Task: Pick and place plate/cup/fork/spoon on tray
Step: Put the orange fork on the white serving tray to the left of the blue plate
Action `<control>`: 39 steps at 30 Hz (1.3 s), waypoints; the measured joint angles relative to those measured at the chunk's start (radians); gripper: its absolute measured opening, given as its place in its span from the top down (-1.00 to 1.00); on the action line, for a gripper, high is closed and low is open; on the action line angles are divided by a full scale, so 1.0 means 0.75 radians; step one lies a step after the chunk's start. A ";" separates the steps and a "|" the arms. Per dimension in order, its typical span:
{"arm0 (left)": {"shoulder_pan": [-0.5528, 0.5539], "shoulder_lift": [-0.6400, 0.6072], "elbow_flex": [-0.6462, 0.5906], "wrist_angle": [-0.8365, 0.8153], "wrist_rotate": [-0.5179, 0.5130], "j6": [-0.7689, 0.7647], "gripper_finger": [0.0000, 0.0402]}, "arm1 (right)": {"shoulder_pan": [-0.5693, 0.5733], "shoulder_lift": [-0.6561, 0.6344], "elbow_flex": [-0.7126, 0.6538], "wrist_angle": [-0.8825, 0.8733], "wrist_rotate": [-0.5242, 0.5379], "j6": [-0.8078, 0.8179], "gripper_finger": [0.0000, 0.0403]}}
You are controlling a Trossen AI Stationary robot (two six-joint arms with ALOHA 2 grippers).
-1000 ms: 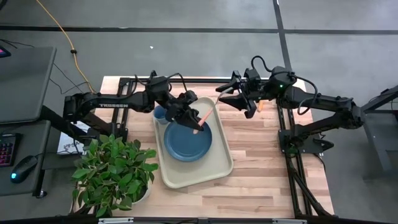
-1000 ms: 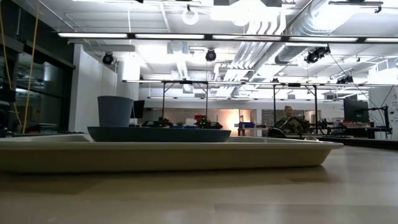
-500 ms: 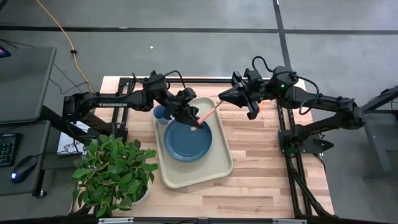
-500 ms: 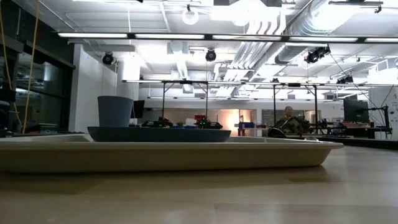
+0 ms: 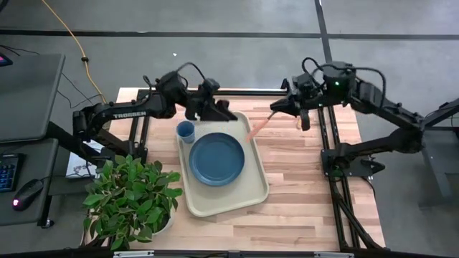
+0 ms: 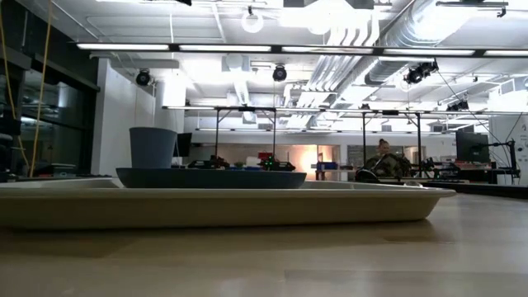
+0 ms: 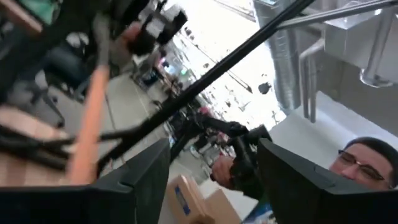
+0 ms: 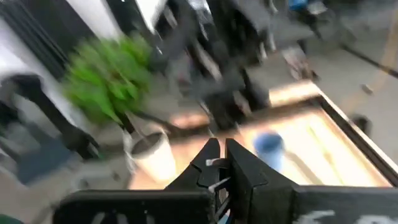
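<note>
The right gripper (image 5: pixel 275 110) is hovering above the table's (image 5: pixel 308 179) far right part, just off the tray's (image 5: pixel 215 204) far right corner; its jaws are closed on the upper end of one orange-handled utensil (image 5: pixel 257 127), which is hanging down at a slant toward the tray's right edge, its lower end lying over the lip; whether that utensil is the fork or the spoon cannot be told, since its head is not showing. In the right wrist view the fingers (image 8: pixel 239 168) are pressing narrowly together, with the cup (image 8: pixel 269 143) blurred beyond them.

The left gripper (image 5: pixel 224 113) is sitting above the tray's far edge, just beyond the plate (image 5: pixel 216 158); in the left wrist view its two dark fingers (image 7: pixel 140 177) are standing wide apart with nothing between them, and the orange utensil (image 7: pixel 87 118) is showing farther off.

Counting: one tray, carrying one plate at about its middle and one cup (image 5: pixel 186 131) standing upright at its far left corner, just beside the plate; two orange utensils in sight; one potted plant (image 5: pixel 133 197) at the table's near left corner.
</note>
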 joint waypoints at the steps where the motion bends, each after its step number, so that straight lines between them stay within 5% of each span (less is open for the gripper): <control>1: 0.008 0.001 0.029 -0.015 0.009 0.033 -0.12 | 0.008 0.037 0.066 -0.122 0.040 -0.030 1.00; 7: -0.009 -0.001 0.247 -0.547 -0.022 0.614 -0.08 | 0.024 0.324 0.364 -0.655 0.189 -0.114 1.00; 11: -0.049 -0.001 0.325 -1.079 -0.325 1.130 -0.04 | 0.047 0.430 0.433 -0.731 0.189 -0.150 1.00; 14: -0.073 0.007 0.324 -1.310 -0.610 1.320 -0.03 | 0.063 0.464 0.439 -0.682 0.188 -0.164 1.00; 17: -0.088 0.036 0.325 -1.337 -0.682 1.328 -0.03 | 0.069 0.471 0.441 -0.575 0.187 -0.152 1.00; 32: -0.174 0.253 0.324 -1.215 -0.612 1.249 -0.03 | 0.076 0.499 0.442 -0.431 0.191 -0.103 1.00; 35: -0.174 0.260 0.326 -1.188 -0.612 1.239 0.09 | 0.076 0.499 0.442 -0.433 0.189 -0.098 1.00; 39: -0.171 0.264 0.326 -1.204 -0.615 1.244 0.50 | 0.076 0.499 0.442 -0.433 0.188 -0.098 1.00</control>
